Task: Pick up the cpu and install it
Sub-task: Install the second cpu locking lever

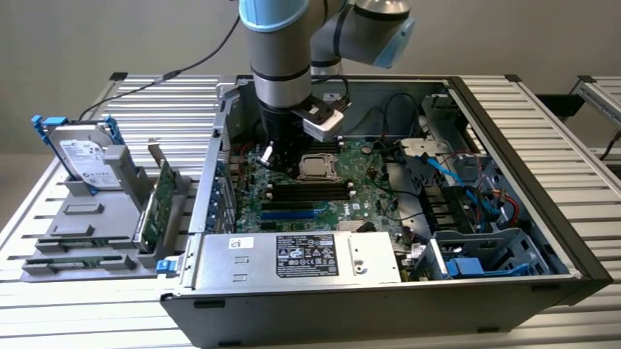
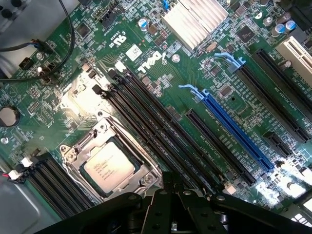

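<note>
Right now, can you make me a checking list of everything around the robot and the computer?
Surface: slatted metal table, holding an open computer case.
Job's things: cpu lies flat in its socket on the green motherboard, metal frame around it.
Clutter: hard drive standing in a grey holder at the exterior view's left, green circuit cards beside it.
Grippers: tool shut, holding nothing, hanging just above the motherboard beside the cpu.
Cables: black cable running across the table; blue cables inside the case.
Surroundings: plain wall, another slatted table at the exterior view's right.
</note>
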Controlling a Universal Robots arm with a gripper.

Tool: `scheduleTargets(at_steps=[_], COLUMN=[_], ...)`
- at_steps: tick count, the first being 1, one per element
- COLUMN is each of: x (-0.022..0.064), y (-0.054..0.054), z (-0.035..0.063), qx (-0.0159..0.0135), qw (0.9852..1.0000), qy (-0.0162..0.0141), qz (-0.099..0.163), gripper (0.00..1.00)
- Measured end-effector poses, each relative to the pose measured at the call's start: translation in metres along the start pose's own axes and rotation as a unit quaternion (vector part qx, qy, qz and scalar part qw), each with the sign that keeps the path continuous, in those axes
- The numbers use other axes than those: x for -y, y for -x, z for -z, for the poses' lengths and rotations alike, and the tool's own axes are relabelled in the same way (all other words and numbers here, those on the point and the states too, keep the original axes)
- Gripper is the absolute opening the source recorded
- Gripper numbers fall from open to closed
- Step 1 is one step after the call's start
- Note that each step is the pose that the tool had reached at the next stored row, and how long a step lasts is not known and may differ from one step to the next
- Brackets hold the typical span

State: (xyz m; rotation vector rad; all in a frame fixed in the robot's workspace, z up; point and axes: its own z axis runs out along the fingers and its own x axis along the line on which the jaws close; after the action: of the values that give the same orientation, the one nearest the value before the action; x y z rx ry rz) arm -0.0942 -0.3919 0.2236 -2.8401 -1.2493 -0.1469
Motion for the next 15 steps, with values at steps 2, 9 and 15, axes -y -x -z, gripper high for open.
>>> scheduleTargets(at_steps=[2, 9, 15], x=[0.0008, 0.004, 0.0067], y=[0.0, -0.001, -0.003], z=[-0.0019, -0.0099, -0.0152], qx=[-0.0001, -0.0003, -0.0006], qw=[1.0, 1.0, 0.9999], qy=[-0.0003, -0.0012, -0.002], qz=[0.002, 0.009, 0.015], gripper=[0.11, 0.11, 0.11])
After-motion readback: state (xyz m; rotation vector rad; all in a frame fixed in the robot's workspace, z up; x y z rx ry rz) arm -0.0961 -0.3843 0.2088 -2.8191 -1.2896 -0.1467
